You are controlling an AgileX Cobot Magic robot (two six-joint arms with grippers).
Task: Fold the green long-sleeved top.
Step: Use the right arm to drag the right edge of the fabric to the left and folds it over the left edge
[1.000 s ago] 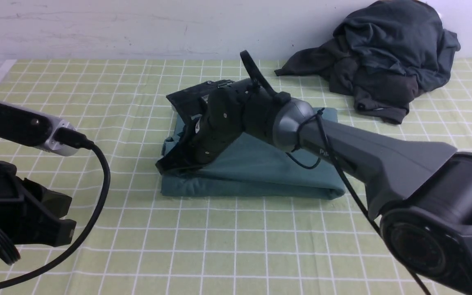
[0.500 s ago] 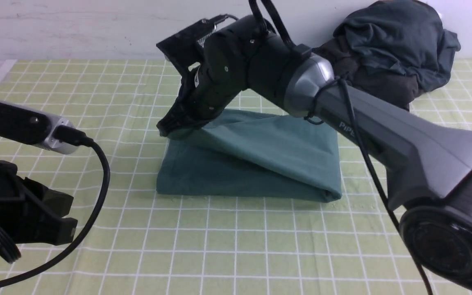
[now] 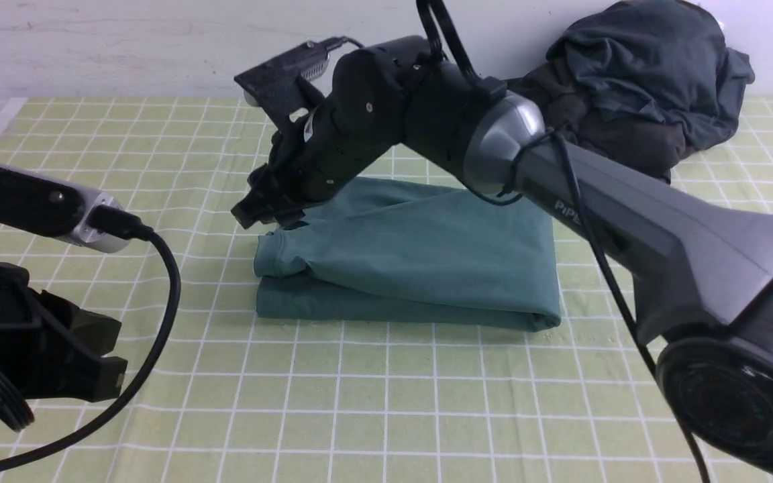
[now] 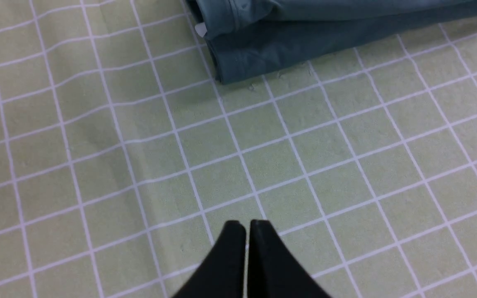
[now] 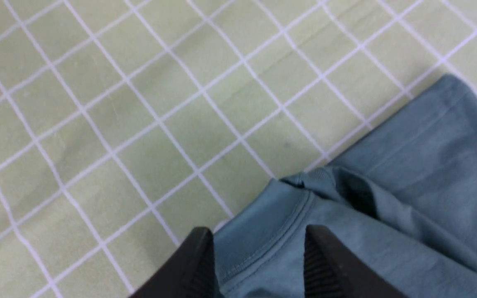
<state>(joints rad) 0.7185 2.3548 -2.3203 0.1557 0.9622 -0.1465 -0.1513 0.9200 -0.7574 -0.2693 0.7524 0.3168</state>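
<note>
The green long-sleeved top (image 3: 427, 251) is lying bunched into a compact bundle at the middle of the checked surface (image 3: 386, 402), its long axis running left to right, and the dark heap of clothes (image 3: 658, 80) is sitting beyond its far right side. The coming move is judged to be turning on the bundle's left end, where a loose upper layer is lying askew over a lower one and part of that lower layer is being left showing along the near edge. Over this end the right fingers (image 5: 201, 258) are being held spread, with nothing being pinched between them, and the turned edge is lying just beneath them. The left fingers (image 4: 232, 260) are being held pressed together, well apart from the cloth, on its near left side, so the right arm is clearly being placed nearer. Folding appears to be well under way, though a neat outline is still being awaited. The slanting layer is probably needing to be squared to the lower one, and if both are being caught together, the whole bundle could be dragged out of line
</note>
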